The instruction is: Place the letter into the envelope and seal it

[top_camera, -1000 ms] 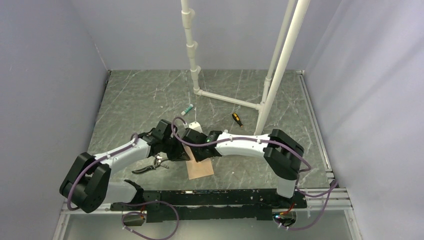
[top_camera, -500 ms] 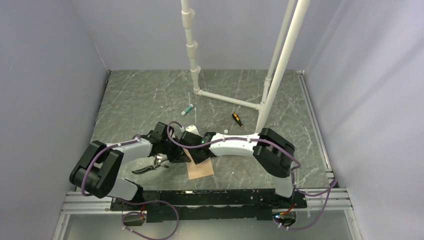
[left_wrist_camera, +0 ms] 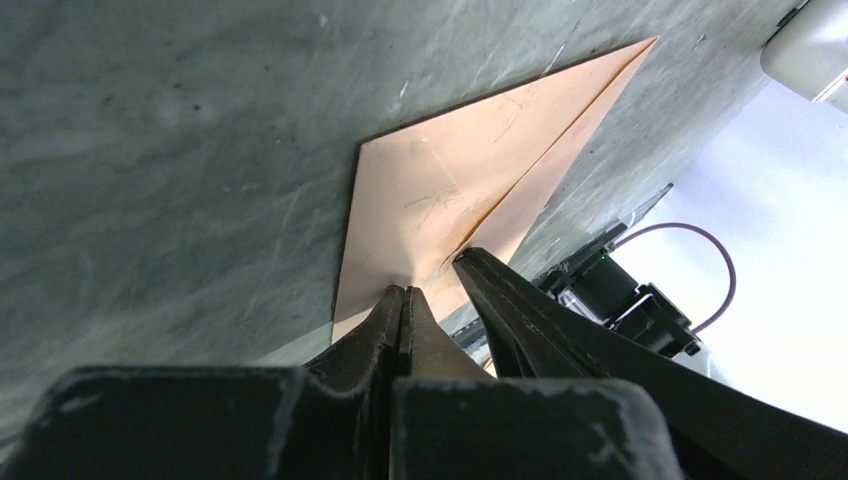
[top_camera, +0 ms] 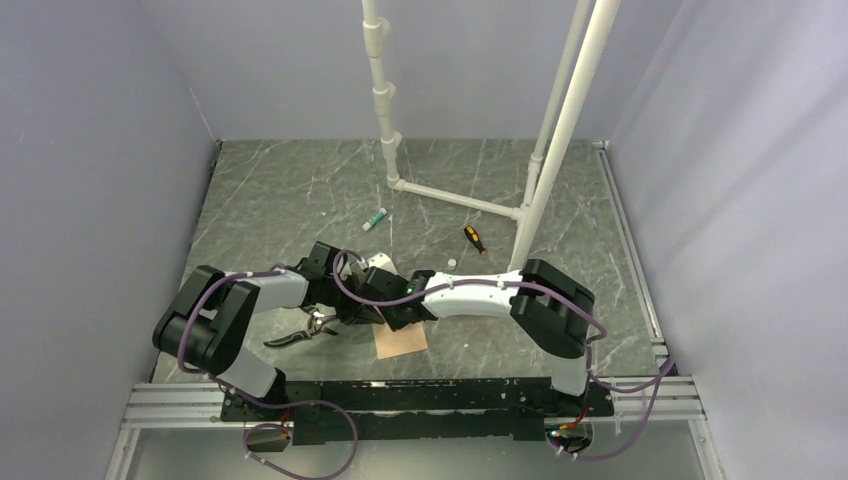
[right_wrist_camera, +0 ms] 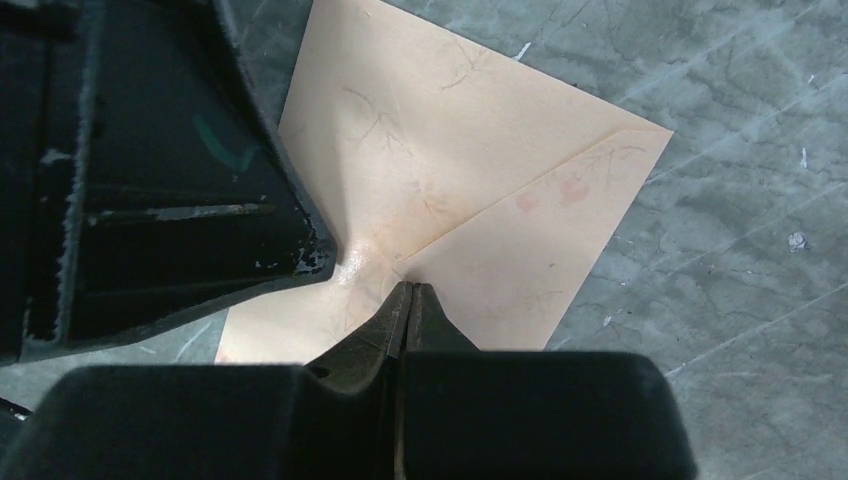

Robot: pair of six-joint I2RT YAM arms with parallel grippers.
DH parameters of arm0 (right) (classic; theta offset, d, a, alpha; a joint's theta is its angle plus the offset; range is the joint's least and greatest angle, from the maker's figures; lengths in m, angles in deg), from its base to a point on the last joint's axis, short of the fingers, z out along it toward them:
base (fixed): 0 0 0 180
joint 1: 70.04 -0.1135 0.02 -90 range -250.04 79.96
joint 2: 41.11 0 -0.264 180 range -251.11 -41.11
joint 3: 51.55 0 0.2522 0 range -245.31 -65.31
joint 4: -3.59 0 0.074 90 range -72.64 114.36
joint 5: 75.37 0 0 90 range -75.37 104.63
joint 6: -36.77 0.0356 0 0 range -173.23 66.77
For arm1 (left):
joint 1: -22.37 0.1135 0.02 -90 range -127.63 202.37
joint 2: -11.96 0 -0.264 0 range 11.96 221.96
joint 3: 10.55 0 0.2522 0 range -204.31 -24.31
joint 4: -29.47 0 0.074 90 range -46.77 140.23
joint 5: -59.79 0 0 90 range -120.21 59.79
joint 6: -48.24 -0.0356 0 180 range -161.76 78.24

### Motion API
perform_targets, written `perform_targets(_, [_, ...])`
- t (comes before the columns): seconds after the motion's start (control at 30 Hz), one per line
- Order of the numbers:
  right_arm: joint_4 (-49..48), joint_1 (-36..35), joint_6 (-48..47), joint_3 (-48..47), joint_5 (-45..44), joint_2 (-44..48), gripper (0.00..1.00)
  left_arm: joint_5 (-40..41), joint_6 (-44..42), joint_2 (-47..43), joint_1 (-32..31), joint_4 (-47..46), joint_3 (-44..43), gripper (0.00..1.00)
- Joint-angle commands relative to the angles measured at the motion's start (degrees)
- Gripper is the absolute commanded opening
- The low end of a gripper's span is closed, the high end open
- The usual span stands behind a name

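Observation:
The pinkish-tan envelope (top_camera: 402,340) lies flat on the marble table with its pointed flap folded down; it shows in the left wrist view (left_wrist_camera: 450,190) and the right wrist view (right_wrist_camera: 450,150). My left gripper (left_wrist_camera: 404,292) (top_camera: 368,314) is shut, its tips touching the paper near the flap's point. My right gripper (right_wrist_camera: 408,287) (top_camera: 392,316) is shut too, its tips on the same spot from the other side. The paper puckers slightly between the two tips. Nothing sits between either pair of jaws. The letter is out of view.
Black-handled pliers (top_camera: 300,335) lie just left of the envelope, under the left arm. A small screwdriver (top_camera: 474,238) and a green-capped tube (top_camera: 375,219) lie farther back. A white pipe frame (top_camera: 455,200) stands at the back of the table.
The left gripper's jaws have closed fully. Both wrists have shifted slightly left and lower over the envelope, and the left arm's elbow has swung right and up.

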State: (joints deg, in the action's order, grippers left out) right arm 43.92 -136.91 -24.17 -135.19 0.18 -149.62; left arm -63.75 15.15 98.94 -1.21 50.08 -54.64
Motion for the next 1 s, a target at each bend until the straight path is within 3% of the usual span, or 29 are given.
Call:
perform_targets(0.0, [0.54,-0.98,-2.82,3.42,4.03,0.93,0.00,0.87,-0.43,3.38,0.02,1.59,-1.22,0.02])
perform_targets(0.97, [3.21,-2.86,-2.07,6.87,5.43,3.96,0.00,5.40,0.22,3.07,0.09,6.24,-1.75,0.02])
